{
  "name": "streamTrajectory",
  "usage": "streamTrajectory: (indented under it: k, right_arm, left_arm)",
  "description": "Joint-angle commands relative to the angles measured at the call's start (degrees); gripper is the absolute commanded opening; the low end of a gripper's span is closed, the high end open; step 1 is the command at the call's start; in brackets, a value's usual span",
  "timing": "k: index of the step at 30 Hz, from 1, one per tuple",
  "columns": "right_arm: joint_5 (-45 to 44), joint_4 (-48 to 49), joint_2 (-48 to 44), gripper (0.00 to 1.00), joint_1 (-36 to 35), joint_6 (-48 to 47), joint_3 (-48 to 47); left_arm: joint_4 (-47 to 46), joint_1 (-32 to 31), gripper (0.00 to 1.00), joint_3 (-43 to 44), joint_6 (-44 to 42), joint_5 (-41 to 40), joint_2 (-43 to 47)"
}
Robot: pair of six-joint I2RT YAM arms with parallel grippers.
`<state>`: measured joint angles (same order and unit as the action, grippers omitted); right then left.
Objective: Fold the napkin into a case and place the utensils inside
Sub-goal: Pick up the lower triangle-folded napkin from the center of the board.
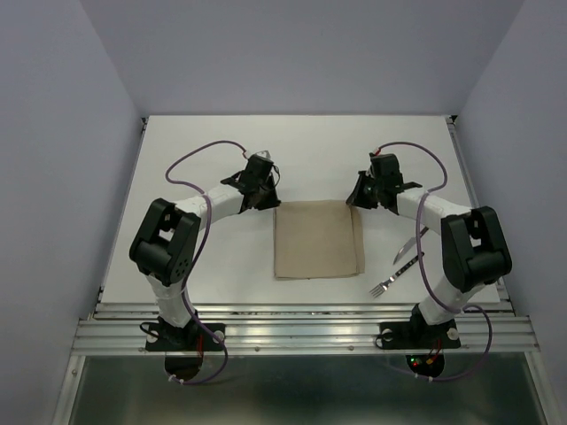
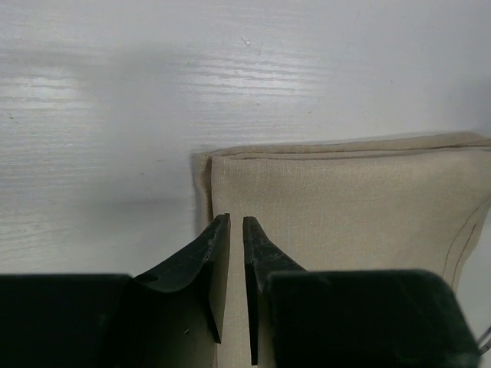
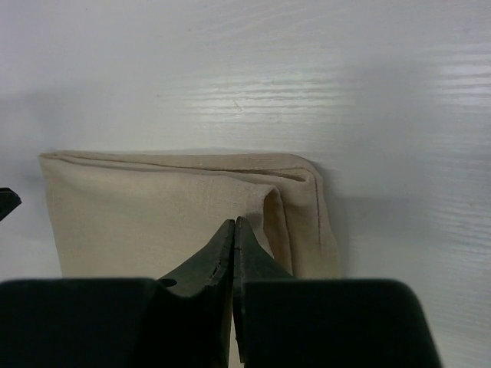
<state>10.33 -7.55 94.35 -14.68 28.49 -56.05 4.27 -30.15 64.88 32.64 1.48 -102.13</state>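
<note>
Beige folded napkin; left fingers slightly apart, right fingers tight on its pucker

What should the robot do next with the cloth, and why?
Probably close the left gripper on the far-left corner of the napkin: its jaws stand slightly apart over it, while the right gripper is shut, cloth bunched at its tips.

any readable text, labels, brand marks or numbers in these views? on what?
No readable text in any of the three views.
napkin: plain cloth, no tag or print.
fork, knife: too small to show any stamp.
Small red and green lights at the bottom of the top view: lamps, not characters.
</note>
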Motion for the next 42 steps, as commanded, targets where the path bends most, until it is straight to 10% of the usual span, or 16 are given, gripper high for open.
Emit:
streamTrajectory:
  k: [1,18,21,24,28,42]
  right_arm:
    - [0.0,0.5,1.8,0.03,-1.1,0.0,-3.1]
    - [-5.7,-3.3,2.1,0.04,-1.1,1.0,-5.6]
    - [-9.1,-3.4,-1.4,0.11,-1.1,1.0,-4.2]
    - [-12.7,-4.7,-1.7,0.50,-1.1,-0.4,-4.1]
    - [-13.0,-6.6,0.8,0.66,-1.1,-1.8,-4.9]
    - [-10.8,-7.0,6.4,0.62,-1.1,-3.6,-6.1]
  left_arm:
    - [0.5,-1.1,0.24,3.3,0.1,0.6,2.3]
    - [2.2,-11.2,0.11,20.9,1.5,7.1,-11.6]
    - [2.4,-11.3,0.08,24.6,2.1,8.5,-14.8]
    - [2.4,-11.3,0.06,27.6,2.2,9.1,-17.4]
    - [4.1,-11.4,0.03,31.8,2.2,9.8,-21.7]
    - [4.8,-11.4,0.01,32.6,2.6,9.8,-26.4]
